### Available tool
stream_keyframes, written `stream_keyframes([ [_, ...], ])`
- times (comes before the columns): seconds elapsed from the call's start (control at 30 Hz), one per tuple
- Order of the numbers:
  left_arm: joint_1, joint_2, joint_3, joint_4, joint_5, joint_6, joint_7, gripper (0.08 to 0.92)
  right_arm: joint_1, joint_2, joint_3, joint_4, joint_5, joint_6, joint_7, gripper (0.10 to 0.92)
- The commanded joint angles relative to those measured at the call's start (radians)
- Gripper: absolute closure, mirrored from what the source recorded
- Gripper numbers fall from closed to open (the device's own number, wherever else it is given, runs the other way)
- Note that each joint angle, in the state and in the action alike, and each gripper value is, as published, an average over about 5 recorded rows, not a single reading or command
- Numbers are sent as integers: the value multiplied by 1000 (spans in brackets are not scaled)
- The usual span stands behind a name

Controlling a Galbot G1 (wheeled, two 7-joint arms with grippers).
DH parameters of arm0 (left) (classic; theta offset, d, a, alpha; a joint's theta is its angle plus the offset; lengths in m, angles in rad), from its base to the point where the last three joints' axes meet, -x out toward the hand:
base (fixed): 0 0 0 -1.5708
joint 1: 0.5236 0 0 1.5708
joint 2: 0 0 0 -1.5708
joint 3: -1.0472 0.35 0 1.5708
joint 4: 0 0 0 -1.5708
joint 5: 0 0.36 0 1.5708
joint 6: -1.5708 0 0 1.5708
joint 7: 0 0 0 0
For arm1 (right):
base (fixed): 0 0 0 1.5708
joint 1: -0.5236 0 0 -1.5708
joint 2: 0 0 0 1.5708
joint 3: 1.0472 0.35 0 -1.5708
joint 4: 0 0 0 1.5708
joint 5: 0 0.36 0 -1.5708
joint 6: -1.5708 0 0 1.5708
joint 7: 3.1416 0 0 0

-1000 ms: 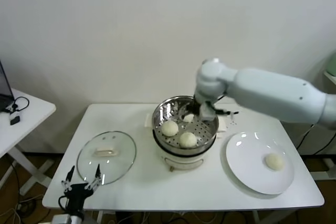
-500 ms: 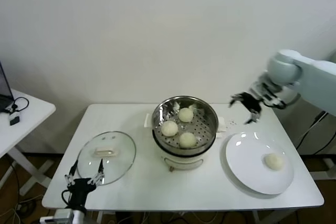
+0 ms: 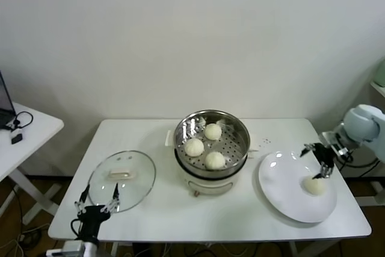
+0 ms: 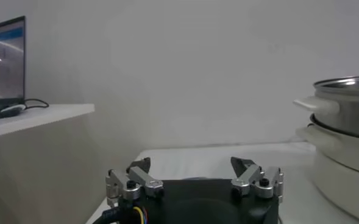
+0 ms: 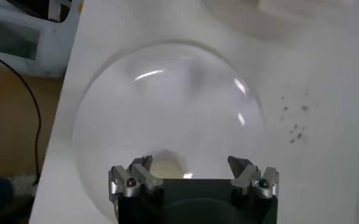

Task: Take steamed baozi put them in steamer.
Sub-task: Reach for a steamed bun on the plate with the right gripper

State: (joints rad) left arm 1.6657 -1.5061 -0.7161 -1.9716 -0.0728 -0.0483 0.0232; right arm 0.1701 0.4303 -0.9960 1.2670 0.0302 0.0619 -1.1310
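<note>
Three cream-white baozi (image 3: 204, 146) lie inside the shiny steamer (image 3: 235, 126) on its white base at the table's middle. A further baozi (image 3: 313, 185) rests on the white plate (image 3: 283, 191) at the right. My right gripper (image 3: 319, 161) hovers open just above that baozi, nothing between its fingers. In the right wrist view the baozi (image 5: 165, 166) peeks out beside the gripper (image 5: 191, 165), over the plate (image 5: 167, 103). My left gripper (image 3: 96, 200) is parked open at the table's front left edge; the left wrist view shows it (image 4: 191, 164) and the steamer (image 4: 344, 97).
A round glass lid (image 3: 122, 180) lies flat on the table's left half, close to the left gripper. A side table (image 3: 24, 130) with a laptop and cables stands at the far left. The white wall runs behind the table.
My right arm has swung away from the steamer, leaving a third baozi inside, and has come down over the baozi on the plate. The left arm has stayed put.
</note>
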Motion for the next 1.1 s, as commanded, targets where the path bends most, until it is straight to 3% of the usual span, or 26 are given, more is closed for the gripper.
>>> stream_keyframes([
  [0.03, 5, -3, -2, -3, 2, -1, -1, 177, -283, -9, 236, -105, -129, -7, 4, 203],
  [0.43, 7, -10, 2, -3, 19, 4, -4, 177, -315, 75, 289, -213, -178, 11, 12, 203],
  [1.1, -15, -10, 5, 8, 30, 15, -6, 177, -318, 145, 294, -265, -190, 14, 5, 203],
])
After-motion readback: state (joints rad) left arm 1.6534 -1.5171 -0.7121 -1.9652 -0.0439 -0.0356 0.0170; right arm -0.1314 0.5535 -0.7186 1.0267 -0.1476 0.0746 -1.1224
